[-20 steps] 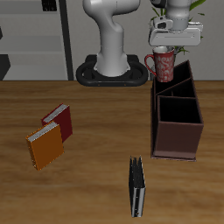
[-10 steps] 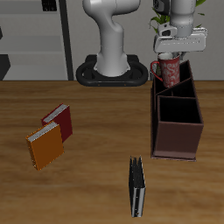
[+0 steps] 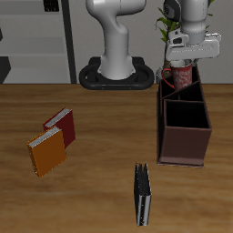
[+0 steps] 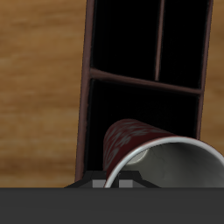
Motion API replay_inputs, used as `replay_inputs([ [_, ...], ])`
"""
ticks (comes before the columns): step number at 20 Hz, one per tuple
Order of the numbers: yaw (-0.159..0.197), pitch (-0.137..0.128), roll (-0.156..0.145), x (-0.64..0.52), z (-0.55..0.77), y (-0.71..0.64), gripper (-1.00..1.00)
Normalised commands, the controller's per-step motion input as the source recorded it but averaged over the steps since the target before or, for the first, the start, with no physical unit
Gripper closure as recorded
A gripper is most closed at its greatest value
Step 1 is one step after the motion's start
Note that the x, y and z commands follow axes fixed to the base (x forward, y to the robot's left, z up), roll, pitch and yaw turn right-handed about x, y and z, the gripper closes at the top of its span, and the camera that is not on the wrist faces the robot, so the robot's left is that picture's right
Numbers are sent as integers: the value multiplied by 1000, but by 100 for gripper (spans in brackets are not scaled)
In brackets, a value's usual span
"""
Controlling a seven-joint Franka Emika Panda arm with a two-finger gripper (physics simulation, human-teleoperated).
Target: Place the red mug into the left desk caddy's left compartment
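Hand (image 3: 181,62) grips red mug (image 3: 178,75) by rim, held above back end of left desk caddy (image 3: 186,127).

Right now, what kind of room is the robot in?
Probably a study or office, in simulation: a wooden table holds books, a desk caddy stands there, and shelves line the back.

The wooden table (image 3: 100,127) carries the left desk caddy (image 3: 185,127), three books (image 3: 55,141).
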Motion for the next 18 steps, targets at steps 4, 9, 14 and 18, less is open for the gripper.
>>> replay_inputs([
  [4,-15,40,-5,173,-295,56,100],
  [9,-30,64,-9,154,-350,38,100],
  [14,-4,86,37,170,-404,185,100],
  [18,20,50,21,89,-241,122,100],
])
